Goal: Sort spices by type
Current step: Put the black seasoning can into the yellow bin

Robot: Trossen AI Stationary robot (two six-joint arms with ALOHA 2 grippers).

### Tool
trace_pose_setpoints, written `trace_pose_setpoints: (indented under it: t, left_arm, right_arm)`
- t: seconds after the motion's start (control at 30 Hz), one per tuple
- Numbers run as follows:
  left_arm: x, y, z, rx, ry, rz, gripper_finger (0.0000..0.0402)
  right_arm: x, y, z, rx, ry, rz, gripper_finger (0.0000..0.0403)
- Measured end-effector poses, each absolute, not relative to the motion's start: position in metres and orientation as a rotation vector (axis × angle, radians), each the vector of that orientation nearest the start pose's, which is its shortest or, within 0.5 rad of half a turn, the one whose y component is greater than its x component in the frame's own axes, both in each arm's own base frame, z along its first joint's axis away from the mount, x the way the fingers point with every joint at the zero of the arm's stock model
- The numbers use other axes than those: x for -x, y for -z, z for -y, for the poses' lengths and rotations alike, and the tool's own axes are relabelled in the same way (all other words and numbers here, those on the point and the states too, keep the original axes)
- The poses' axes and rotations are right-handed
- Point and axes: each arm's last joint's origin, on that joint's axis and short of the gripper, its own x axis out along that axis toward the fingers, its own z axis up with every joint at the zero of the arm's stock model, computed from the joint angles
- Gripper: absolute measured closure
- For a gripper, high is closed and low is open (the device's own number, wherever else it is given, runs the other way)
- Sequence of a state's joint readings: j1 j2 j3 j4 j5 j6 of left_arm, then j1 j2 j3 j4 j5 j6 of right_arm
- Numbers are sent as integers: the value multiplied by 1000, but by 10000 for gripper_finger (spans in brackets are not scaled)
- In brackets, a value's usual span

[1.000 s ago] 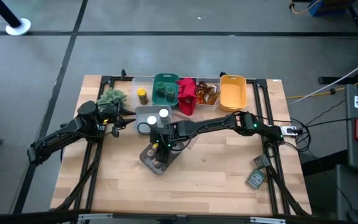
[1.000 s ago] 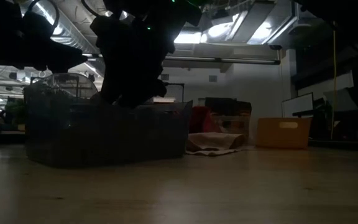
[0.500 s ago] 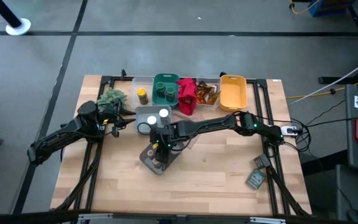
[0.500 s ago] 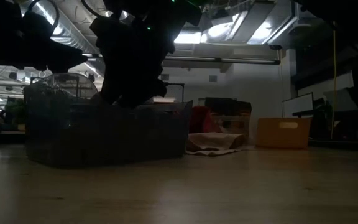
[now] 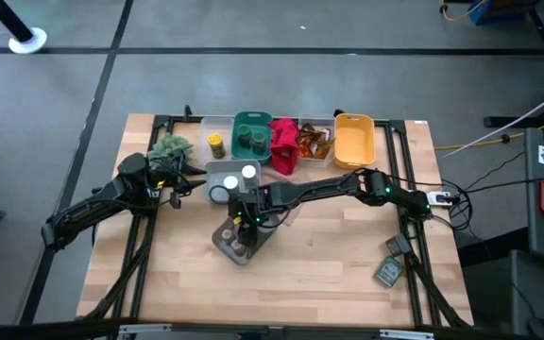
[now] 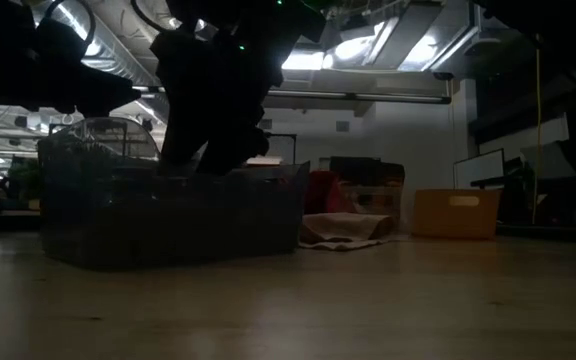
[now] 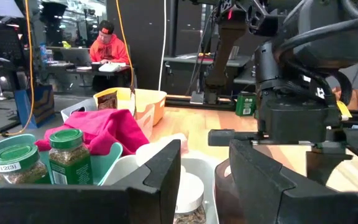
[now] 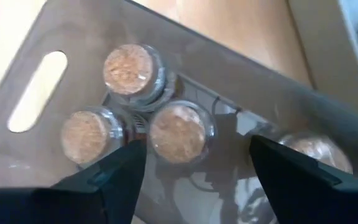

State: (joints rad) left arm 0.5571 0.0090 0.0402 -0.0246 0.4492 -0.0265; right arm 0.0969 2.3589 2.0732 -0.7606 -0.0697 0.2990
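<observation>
My right gripper hangs open over a grey bin near the table's middle, pointing down. Several tan-lidded jars stand in that bin, and one of them stands between the open fingers, untouched. My left gripper waits open at the table's left, beside a pale bin with white-lidded jars. Along the far edge stand a yellow-lidded jar, green-lidded jars in a green bin, and orange-brown packets in a clear bin.
A red cloth lies between the green bin and the packet bin. A yellow bin stands at the far right and a small green plant at the far left. Bare wood lies toward the near edge. A person sits in the room beyond.
The gap between my right gripper's fingers is now wider: it has opened further over the grey bin. Nothing else has moved.
</observation>
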Motion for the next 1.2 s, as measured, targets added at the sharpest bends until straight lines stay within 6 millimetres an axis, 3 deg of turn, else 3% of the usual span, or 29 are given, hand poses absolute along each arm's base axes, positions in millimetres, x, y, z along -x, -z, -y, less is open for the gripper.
trace_pose_setpoints:
  t: [0.2,0.43,0.7,0.83,1.07,1.2]
  left_arm:
    - [-85,-174,-38,23,-108,7,274]
    - [-85,-174,-38,23,-108,7,274]
    - [-85,-174,-38,23,-108,7,274]
    - [-85,-174,-38,23,-108,7,274]
    - [-86,-174,-38,22,-108,9,274]
    - [-86,-174,-38,21,-107,11,274]
  right_arm:
    - [-502,-203,-40,-241,-47,-1111,114]
    - [-487,-231,-37,-310,-74,-1273,113]
    - [-459,-253,-44,-279,-73,-1497,113]
    - [-446,-256,-55,-153,-11,-1582,113]
    - [-434,-276,-79,-25,-110,-1536,113]
    - [-427,-292,-78,47,-80,-1487,113]
